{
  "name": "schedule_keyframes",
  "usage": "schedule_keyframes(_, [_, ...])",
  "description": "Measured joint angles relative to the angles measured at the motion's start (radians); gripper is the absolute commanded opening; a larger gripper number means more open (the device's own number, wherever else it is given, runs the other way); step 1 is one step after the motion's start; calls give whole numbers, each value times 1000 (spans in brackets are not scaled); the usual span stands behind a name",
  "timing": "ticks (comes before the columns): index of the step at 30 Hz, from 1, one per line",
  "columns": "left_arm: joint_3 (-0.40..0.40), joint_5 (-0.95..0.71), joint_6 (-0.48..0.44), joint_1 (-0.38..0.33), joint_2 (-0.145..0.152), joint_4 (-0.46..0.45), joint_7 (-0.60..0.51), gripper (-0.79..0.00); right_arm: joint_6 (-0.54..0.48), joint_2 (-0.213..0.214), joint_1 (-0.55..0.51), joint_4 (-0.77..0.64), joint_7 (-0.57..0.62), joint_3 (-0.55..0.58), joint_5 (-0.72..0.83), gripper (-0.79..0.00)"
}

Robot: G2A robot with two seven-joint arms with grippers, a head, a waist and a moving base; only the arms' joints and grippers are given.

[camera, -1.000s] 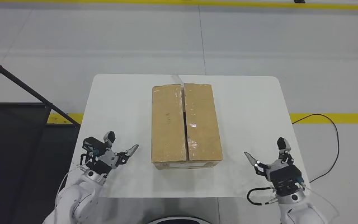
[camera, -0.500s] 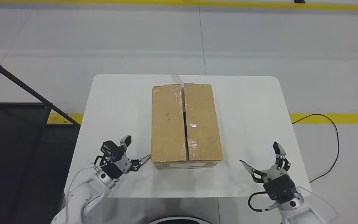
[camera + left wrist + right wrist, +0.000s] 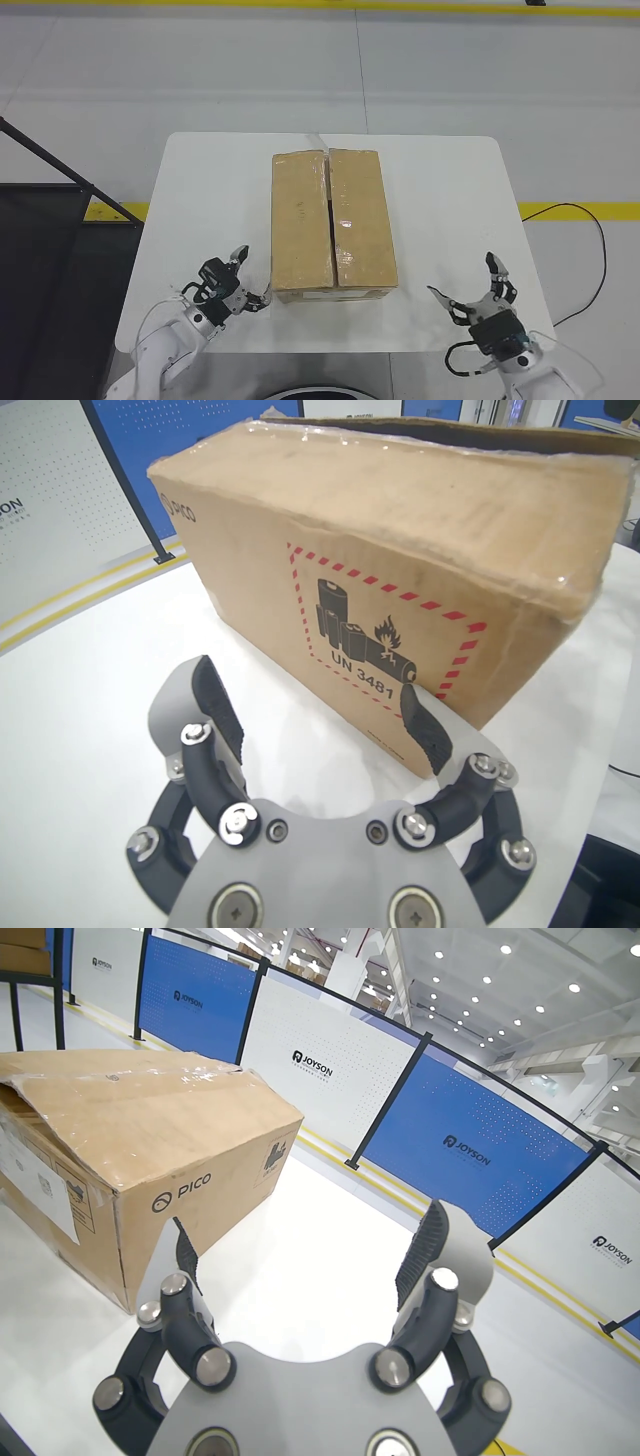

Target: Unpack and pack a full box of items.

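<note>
Opening comes first, I judge. The left gripper (image 3: 252,277), fingers apart, has swung right from the worktop's (image 3: 440,190) left edge to just beside the near-left corner of the box (image 3: 332,220), which lies closed mid-worktop. Next, a flap seam needs catching. The right gripper (image 3: 463,278), also spread, has drawn slightly nearer, well apart from the box.

Left gripper (image 3: 252,275) (image 3: 305,680): fingers spread wide, wrist low, pointing forward and turned inward toward the robot's right. Right gripper (image 3: 461,275) (image 3: 306,1214): fingers also spread wide, pointing forward and slightly inward. The two arms are well apart, one on each side.
</note>
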Motion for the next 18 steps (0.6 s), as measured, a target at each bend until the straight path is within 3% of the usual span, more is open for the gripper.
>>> schedule_keyframes(11, [55,-2,-11,-27,-3,-3,-4,0,-12,10,-40,-42,-86,-1,-156,0])
schedule_keyframes(18, [77,-28,-35,-40,-4,-6,-8,0,7,9,-52,-65,-45,-25,-198,0])
